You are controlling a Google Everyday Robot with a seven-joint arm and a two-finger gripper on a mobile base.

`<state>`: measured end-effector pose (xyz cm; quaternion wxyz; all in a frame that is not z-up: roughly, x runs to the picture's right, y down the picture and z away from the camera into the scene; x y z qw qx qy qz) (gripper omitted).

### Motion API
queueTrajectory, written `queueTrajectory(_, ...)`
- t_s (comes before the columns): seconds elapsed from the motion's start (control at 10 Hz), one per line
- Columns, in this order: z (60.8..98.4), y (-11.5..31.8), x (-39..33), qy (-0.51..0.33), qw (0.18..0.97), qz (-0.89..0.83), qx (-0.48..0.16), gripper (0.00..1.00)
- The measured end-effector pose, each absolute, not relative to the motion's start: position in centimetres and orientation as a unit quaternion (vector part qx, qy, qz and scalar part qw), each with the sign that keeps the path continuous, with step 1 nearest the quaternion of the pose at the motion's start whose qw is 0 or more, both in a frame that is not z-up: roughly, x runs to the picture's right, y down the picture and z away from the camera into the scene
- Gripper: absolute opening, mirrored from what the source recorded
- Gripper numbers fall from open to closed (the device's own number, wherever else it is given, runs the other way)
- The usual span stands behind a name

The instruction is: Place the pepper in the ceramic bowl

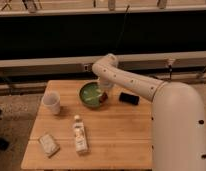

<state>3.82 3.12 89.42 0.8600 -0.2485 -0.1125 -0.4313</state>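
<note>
Desk (118,131): wooden slats, and it carries everything you need to watch.

Landmark: ceramic bowl (90,95), green, standing upright near the far edge of the desk.

- Left of the bowl as you view it, set apart: a translucent white cup (51,102), upright.
- Right of the bowl, near but not touching: a flat black rectangular object (129,98), lying just on the near side of the arm's forearm.
- Nearer to you than the bowl, well apart: a small bottle (79,135) lying on its side.
- Left of the bottle and farther again from the bowl: a small flat packet (48,144).
- None of these lies between the arm and the bowl.

Arm (131,80): white, it enters from the right, bends at an elbow behind the bowl and drops towards the bowl's right side.

Tool (101,93): it hangs over the right part of the bowl, at or just inside the rim. Its fingers are together. You cannot tell whether anything is pinched between them.

Pepper: small and dark red-brown, at the bowl's right rim, under the tool's fingers.
</note>
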Motion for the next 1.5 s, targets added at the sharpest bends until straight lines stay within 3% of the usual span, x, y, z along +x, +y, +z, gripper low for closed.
queueTrajectory(0.2, 89.4, 2.8, 3.6, -0.115, 0.859, -0.434, -0.246, 0.02)
queueTrajectory(0.5, 89.4, 2.5, 3.6, -0.118, 0.857, -0.438, -0.244, 0.29)
queueTrajectory(0.6, 89.4, 2.4, 3.6, -0.119, 0.857, -0.439, -0.243, 0.33)
queueTrajectory(0.7, 89.4, 2.3, 3.5, -0.121, 0.856, -0.440, -0.243, 0.31)
queueTrajectory(1.0, 89.4, 2.1, 3.4, -0.125, 0.854, -0.443, -0.241, 0.09)
queueTrajectory(1.3, 89.4, 1.9, 3.3, -0.128, 0.853, -0.446, -0.238, 0.02)
queueTrajectory(1.5, 89.4, 1.7, 3.1, -0.132, 0.851, -0.450, -0.237, 0.03)
